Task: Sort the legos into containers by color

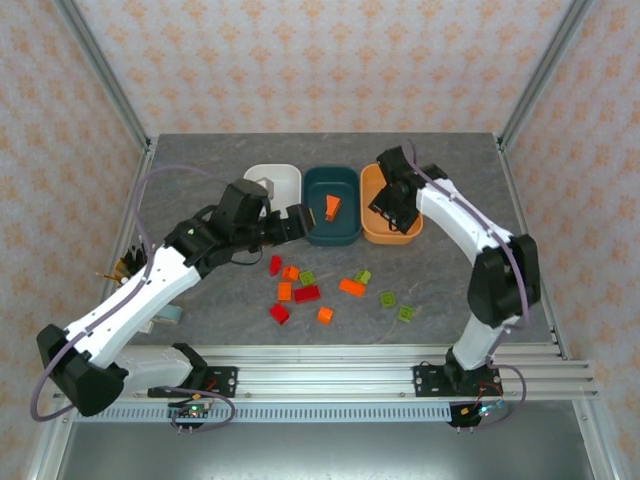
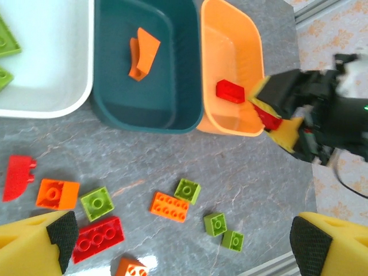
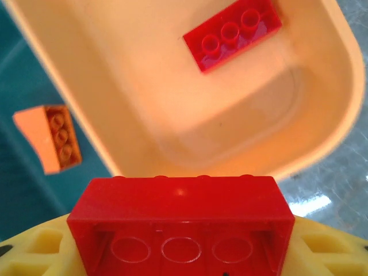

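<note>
The red lego, glossy, oblong, underside tubes showing, sat pinched in the right gripper; the left gripper gaped wide.

grey stone-look table, floral walls, aluminium rail

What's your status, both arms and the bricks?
Left gripper open and empty over loose legos. Right gripper shut on a red brick at the rim of the orange tub. Another red brick lies inside. Nothing in the way.

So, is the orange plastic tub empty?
Not empty: a red oblong brick lies in the orange tub; the right gripper holds another red brick.
</note>
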`<state>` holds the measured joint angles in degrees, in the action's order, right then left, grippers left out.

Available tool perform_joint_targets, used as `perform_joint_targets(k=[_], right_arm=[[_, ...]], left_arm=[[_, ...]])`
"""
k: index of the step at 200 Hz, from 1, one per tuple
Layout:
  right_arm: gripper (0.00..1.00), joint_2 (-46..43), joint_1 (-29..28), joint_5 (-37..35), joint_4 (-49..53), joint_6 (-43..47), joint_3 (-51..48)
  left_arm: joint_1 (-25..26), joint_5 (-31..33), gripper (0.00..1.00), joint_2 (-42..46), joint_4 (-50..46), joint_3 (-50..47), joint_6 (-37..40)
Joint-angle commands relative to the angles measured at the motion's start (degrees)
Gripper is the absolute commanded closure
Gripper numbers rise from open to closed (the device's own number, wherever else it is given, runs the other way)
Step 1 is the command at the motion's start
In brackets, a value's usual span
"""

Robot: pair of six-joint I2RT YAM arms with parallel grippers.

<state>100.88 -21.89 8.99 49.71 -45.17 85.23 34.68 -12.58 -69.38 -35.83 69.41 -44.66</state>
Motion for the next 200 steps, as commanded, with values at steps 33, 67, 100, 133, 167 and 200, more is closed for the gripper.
perform_joint_targets(k=[33, 67, 100, 133, 167, 200], right_arm=[[0.47, 13.2, 3.2, 6.5, -1.5, -4.3, 9.0], [0.35, 15.3, 3.9, 7.4, -2.4, -6.5, 10.1], [0.25, 13.8, 3.9, 6.8, -1.7, -4.7, 11.0], [0.24, 9.1, 3.4, 5.4, -0.4, -1.6, 10.3], [0.25, 2.7, 1.0, 2.3, 0.9, 2.4, 7.4], [0.27, -5.3, -5.9, -1.5, -0.1, 7.6, 0.7]], left_arm=[[1.7, 3.7, 0.03, -5.4, 2.2, 6.6, 1.6], [2.0, 4.6, 0.03, -6.2, 0.6, 6.8, 1.6], [2.0, 5.4, 0.03, -4.7, -1.1, 4.9, 1.0], [2.0, 5.2, 0.03, -2.9, -2.7, 2.1, 0.0], [2.0, 3.9, 0.04, -4.2, -6.4, 0.7, -1.0], [2.1, 0.3, 0.09, -10.3, -10.2, 0.6, -4.0]])
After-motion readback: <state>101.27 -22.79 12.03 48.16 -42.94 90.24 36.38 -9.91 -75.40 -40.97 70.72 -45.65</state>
